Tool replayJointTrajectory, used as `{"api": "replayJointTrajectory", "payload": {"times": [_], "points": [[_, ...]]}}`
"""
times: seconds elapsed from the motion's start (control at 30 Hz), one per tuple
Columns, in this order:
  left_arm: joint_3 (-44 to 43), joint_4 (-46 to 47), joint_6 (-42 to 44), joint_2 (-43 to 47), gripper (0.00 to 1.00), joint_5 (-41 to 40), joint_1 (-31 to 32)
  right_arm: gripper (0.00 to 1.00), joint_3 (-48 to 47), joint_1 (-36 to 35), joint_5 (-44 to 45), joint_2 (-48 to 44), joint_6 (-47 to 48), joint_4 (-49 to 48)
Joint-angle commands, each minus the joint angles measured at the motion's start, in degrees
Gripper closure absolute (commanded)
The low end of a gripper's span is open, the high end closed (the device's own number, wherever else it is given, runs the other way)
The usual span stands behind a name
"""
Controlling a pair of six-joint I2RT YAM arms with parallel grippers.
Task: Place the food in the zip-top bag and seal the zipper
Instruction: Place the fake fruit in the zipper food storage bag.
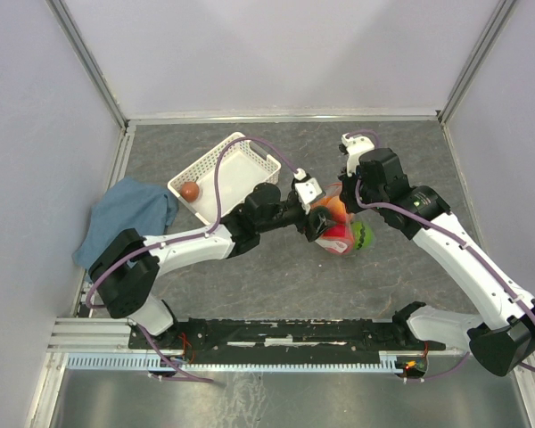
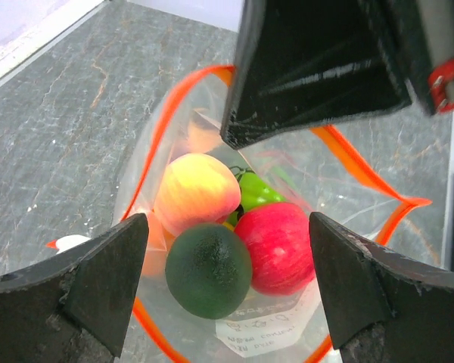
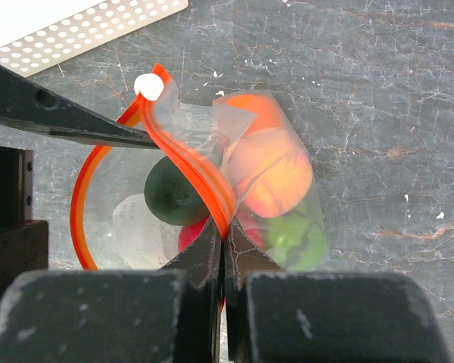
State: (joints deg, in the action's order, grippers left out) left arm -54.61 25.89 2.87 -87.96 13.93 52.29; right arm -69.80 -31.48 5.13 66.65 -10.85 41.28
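Note:
The clear zip-top bag (image 1: 346, 237) lies at mid table with its mouth held open. Its red-orange zipper (image 2: 157, 134) rings the opening, with the white slider (image 3: 149, 86) at one end. Inside lies food: a dark green avocado (image 2: 208, 269), a red apple (image 2: 278, 246), a peach (image 2: 196, 190) and a green piece (image 2: 256, 190). My left gripper (image 2: 227, 249) stands open over the mouth, its fingers apart from the avocado below. My right gripper (image 3: 225, 231) is shut on the zipper strip (image 3: 204, 185), holding one lip up. One brown piece (image 1: 189, 190) sits in the basket.
The white lattice basket (image 1: 241, 165) stands behind and left of the bag. A blue cloth (image 1: 129, 214) lies at the left edge. The two grippers (image 1: 319, 221) (image 1: 343, 201) are close together over the bag. The right gripper's black body (image 2: 318, 68) fills the top of the left wrist view.

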Motion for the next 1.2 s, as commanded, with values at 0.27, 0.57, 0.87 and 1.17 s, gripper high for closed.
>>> {"api": "replayJointTrajectory", "payload": {"times": [0.27, 0.57, 0.87, 1.17], "points": [[-2.6, -21.9, -26.8, 13.8, 0.12, -14.6, 0.6, 0.99, -0.6, 0.0, 0.2, -1.0, -0.2, -2.8], [-1.7, -30.5, -36.3, 13.3, 0.25, -20.2, 0.6, 0.99, -0.4, -0.1, 0.2, -0.9, -0.3, -2.5], [-7.2, -30.8, -38.3, 4.5, 0.63, -14.7, 0.6, 0.99, -0.7, 0.0, 1.0, -0.9, -0.1, -1.8], [-16.1, -39.6, -37.2, 7.0, 0.97, -12.3, 0.6, 0.99, -3.0, 0.0, 11.3, -0.5, 2.2, 3.2]]}}
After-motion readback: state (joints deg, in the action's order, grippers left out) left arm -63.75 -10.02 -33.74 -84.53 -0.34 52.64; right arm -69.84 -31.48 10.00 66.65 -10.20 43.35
